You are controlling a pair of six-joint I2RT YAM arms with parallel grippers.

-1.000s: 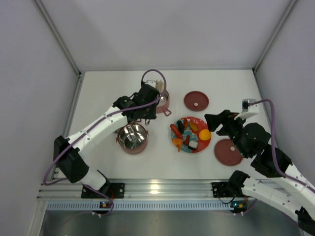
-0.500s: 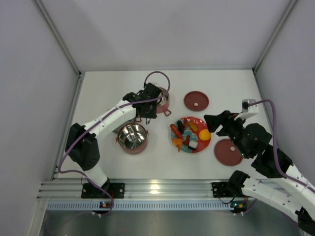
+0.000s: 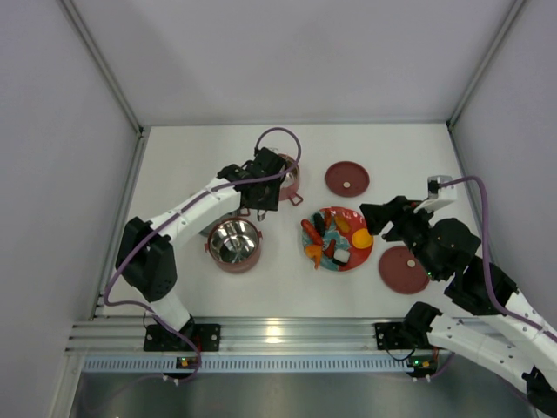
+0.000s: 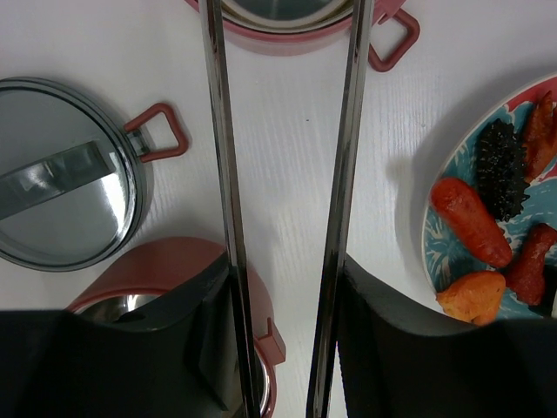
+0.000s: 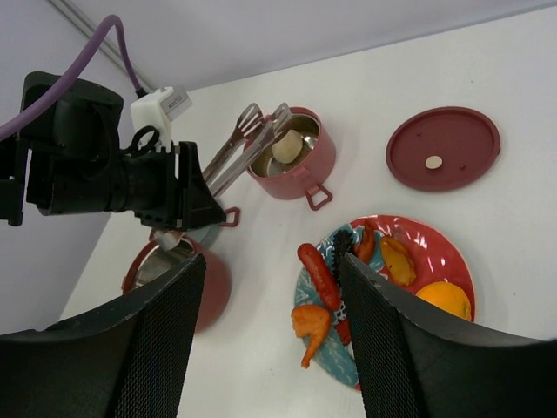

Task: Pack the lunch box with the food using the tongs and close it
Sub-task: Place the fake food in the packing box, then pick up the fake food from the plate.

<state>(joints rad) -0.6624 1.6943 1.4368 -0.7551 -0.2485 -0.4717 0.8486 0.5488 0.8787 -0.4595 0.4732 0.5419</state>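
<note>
The tongs (image 4: 222,174) are polished metal, mirror-bright along both arms. The far pot (image 5: 291,178) and near pot (image 3: 235,267) have matt, plastic-looking dusty-pink outsides and shiny steel insides. The round grey dish (image 4: 65,187) is brushed metal with a soft sheen. The maroon lid (image 5: 442,148) looks like matt plastic. The plate (image 5: 435,244) is glossy. The sausage (image 4: 470,222) is smooth and the dark piece (image 4: 505,170) rough and bumpy. The white table (image 4: 287,174) is matt and faintly grained.

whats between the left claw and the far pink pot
The tongs. They are gripped in the left claw, and their two arms run over the white table to the far pot. The left wrist view shows this.
</note>
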